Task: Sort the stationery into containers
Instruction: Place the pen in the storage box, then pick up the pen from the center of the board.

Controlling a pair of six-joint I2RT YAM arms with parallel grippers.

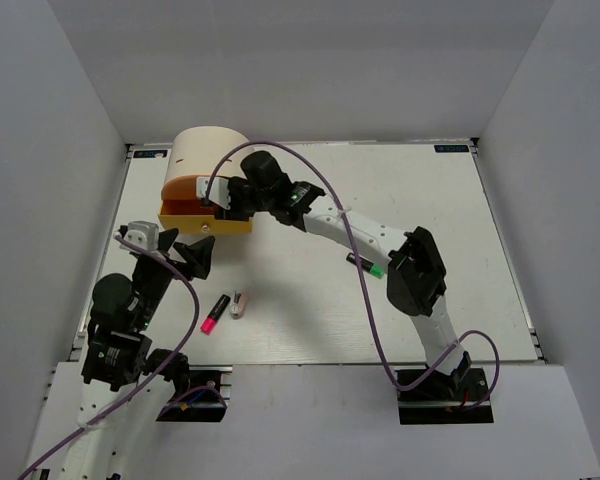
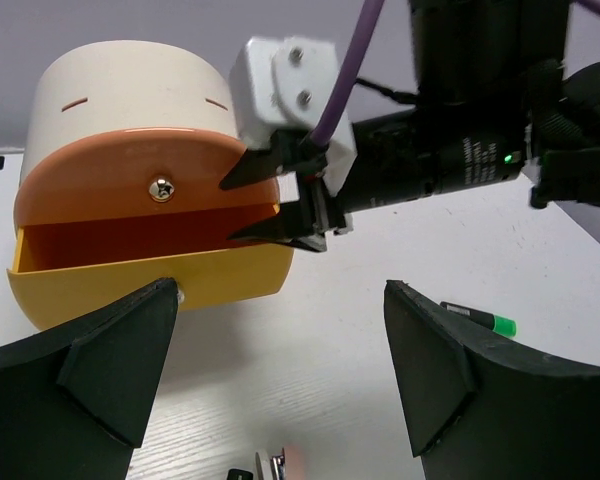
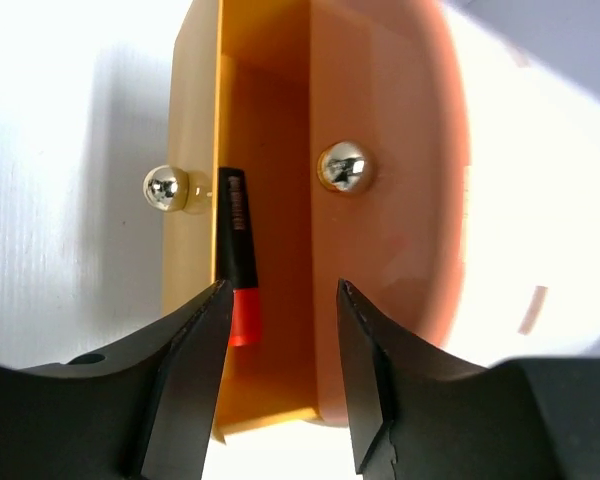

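Note:
The containers are an orange drawer (image 1: 185, 188) and a pulled-out yellow drawer (image 1: 208, 226) in a cream cylindrical box (image 1: 210, 150). My right gripper (image 1: 223, 200) hangs over the yellow drawer (image 3: 195, 120), open, with nothing between its fingers. An orange-capped highlighter (image 3: 237, 250) lies inside that drawer, beside the left finger. On the table lie a pink-capped highlighter (image 1: 215, 313), a stubby white-pink piece (image 1: 238, 304) and a green-capped highlighter (image 1: 365, 265). My left gripper (image 1: 185, 255) stands wide open in front of the drawers, above the table and apart from the white-pink piece (image 2: 285, 462).
The right arm (image 1: 380, 240) stretches across the middle of the table, passing just above the green-capped highlighter (image 2: 480, 318). White walls close in the table on three sides. A purple cable (image 1: 350, 260) loops over the right arm.

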